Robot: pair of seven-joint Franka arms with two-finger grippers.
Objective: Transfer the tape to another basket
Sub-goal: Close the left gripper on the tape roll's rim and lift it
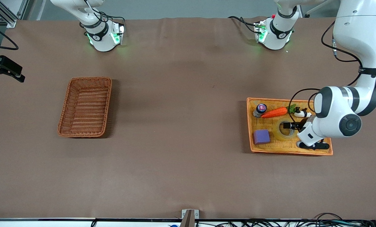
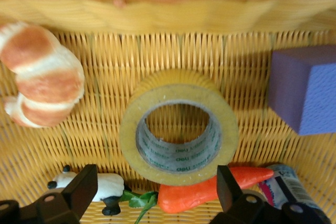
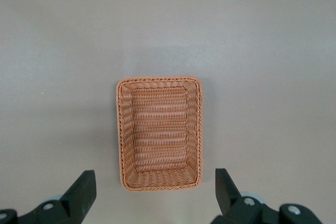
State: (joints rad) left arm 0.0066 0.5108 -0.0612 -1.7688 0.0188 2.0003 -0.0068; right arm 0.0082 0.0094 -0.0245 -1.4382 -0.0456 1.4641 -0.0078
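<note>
Your tape lies flat in the orange-yellow tray at the left arm's end of the table, with its round hole facing up. Your left gripper is low over the tray, right at the tape, and in the left wrist view its two dark fingers are spread wide apart with the tape sitting below them, not squeezed. I cannot tell if a finger is touching the roll. A purple block sits just beside the tape, a bit nearer to the front camera. A toy carrot lies just beside the tape too, farther from the front camera. A small jar with a dark lid stands at the carrot's tip, in the tray's corner. A little panda toy lies by the carrot's green leaves. In the left wrist view you can also see a toy bread roll in the tray, near the tape. The reddish-brown basket sits well apart, at the right arm's end of the table, with nothing in it. Your right gripper waits high over that basket, and its fingers are spread wide with nothing held.
</note>
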